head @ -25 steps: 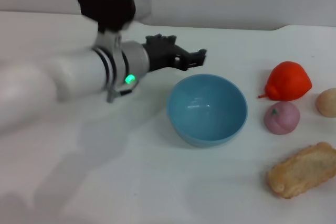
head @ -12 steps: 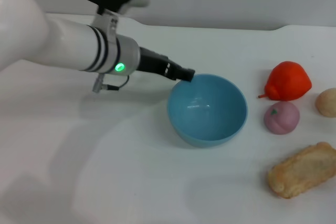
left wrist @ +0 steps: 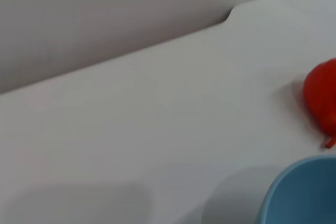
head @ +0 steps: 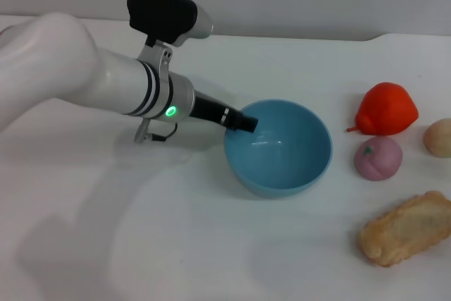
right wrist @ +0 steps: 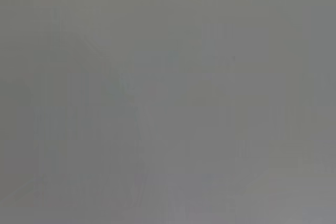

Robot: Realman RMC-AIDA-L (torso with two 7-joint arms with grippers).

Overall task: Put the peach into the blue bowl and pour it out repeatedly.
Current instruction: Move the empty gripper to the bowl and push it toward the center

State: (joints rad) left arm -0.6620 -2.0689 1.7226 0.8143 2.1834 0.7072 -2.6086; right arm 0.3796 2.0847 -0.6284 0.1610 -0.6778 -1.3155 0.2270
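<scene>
While left hand (head: 245, 123) meets blue bowl (head: 282, 167) rim, grip unclear; peach (head: 378, 158) beside bowl, on table (head: 211, 244)

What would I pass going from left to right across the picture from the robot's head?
White left arm's black left gripper at the bowl's rim → round light-blue plastic bowl → small pink peach → pale beige round lump. The red-orange pear-shaped fruit and the tan bread-like piece overlap those sideways, so I skip them.

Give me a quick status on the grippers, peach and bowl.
Left gripper at the blue bowl's left rim. Right gripper not in view. Bowl empty; peach on the table beside it, untouched. Nothing between them.
</scene>
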